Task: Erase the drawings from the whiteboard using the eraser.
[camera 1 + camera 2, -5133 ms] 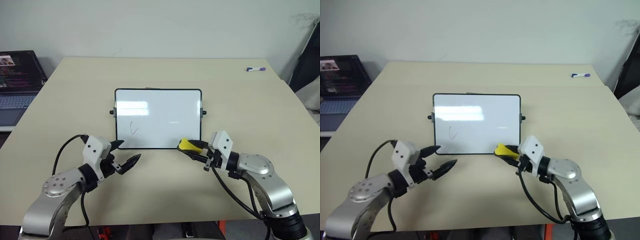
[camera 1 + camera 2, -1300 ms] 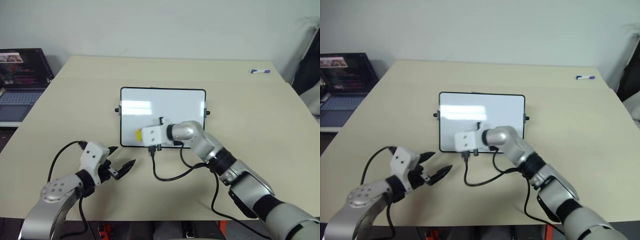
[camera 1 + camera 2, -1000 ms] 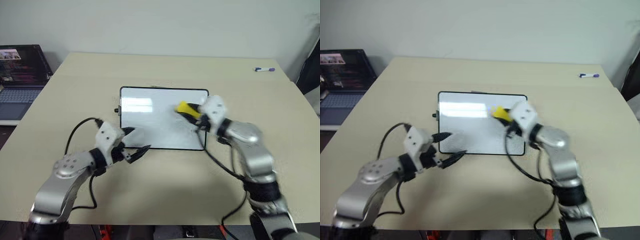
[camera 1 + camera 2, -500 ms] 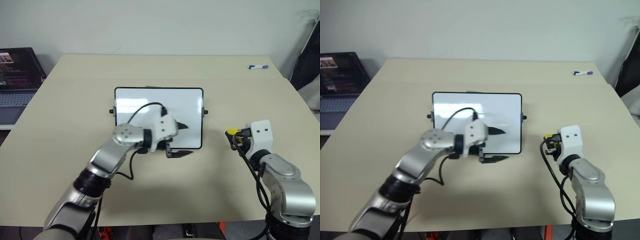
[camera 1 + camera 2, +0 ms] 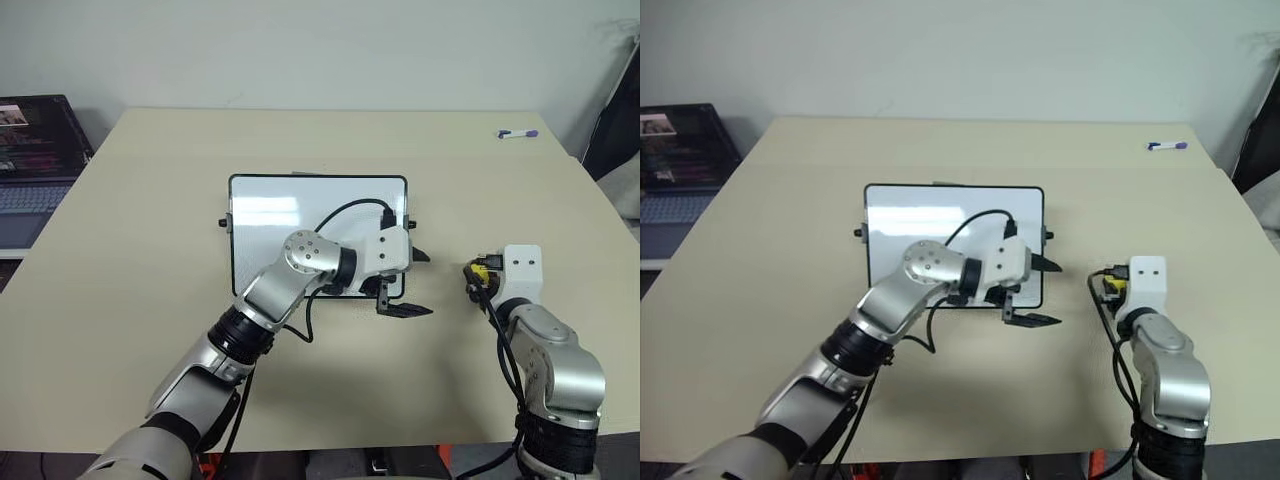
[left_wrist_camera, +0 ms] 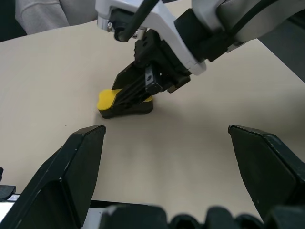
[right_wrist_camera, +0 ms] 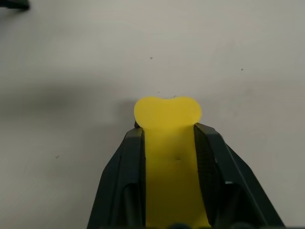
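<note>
Entry: wiping looks done, eraser being parked

- Change: earlier the right fingers (image 7: 167, 132) were holding the eraser (image 6: 108, 99) over the right half of the whiteboard (image 5: 300, 215). Now that arm has swung off the board and come down. The eraser sits flat on the bare worktop (image 5: 150, 200), well clear of the board's right edge.
- The right fingers are grasping the eraser, one black finger against each long side, with its front end poking out past the tips. I cannot tell whether the grip is already slackening.
- The left fingers (image 5: 420, 283) have crossed from the near left of the worktop. They now hang spread wide and empty over the board's near right corner, tips aimed at the eraser. The eraser lies ahead of those tips with open worktop between.
- Board: the dark "C" that was on its lower left a few seconds back is gone. I can find none of the drawings now, just glossy white with a window glare near the top, though part of the lower right is hidden behind the left arm.
- Reading: the erasing is probably complete. What remains seems to be letting go of the eraser, or possibly passing it to the left fingers.
- Eraser: small oblong, bright yellow top with a notched, two-lobed front end, and a dark underside down on the worktop. It looks level, not tipped.
- The purple-capped marker (image 5: 517, 134) lies far beyond the right fingers, untouched
</note>
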